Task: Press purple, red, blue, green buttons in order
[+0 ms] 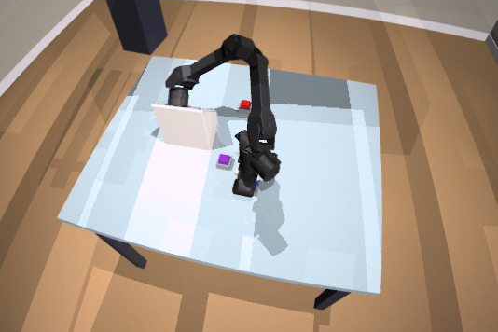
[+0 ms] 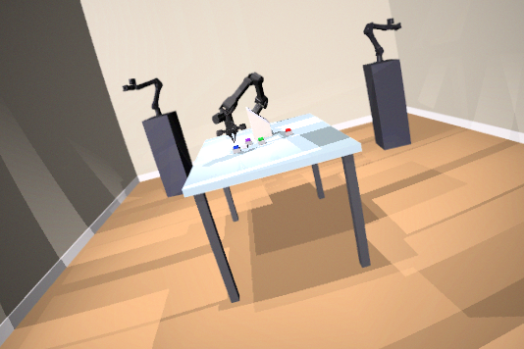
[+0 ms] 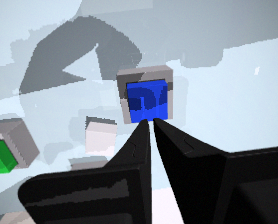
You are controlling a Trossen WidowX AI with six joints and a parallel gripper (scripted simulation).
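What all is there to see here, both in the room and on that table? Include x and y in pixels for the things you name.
table [image 1: 326,213] [image 2: 211,177]: one, pale blue, mid-room
push-buttons: four on the table; purple [image 1: 224,159] [image 2: 248,140], red [image 1: 245,104] [image 2: 288,130], blue [image 2: 236,147] [image 3: 150,102], green [image 2: 261,139] [image 3: 6,156]
small block [image 3: 101,138]: one, white, between blue and green buttons in the wrist view
upright panel [image 1: 184,126] [image 2: 260,125]: one, pinkish white, by the arm's base
pedestals: two, dark, beyond the table, each carrying a black arm
working arm [image 1: 260,91] [image 2: 240,93]: one, black
gripper [image 2: 234,141] [image 3: 150,124]: one, black, closed, at the blue button

On the table [image 1: 326,213] [image 2: 206,174] [image 3: 225,110], a block [image 1: 236,172] [image 3: 101,137] lies between one button [image 1: 255,186] [image 2: 236,149] [image 3: 147,101] and another button [image 2: 261,140] [image 3: 6,156], seemingly apart.
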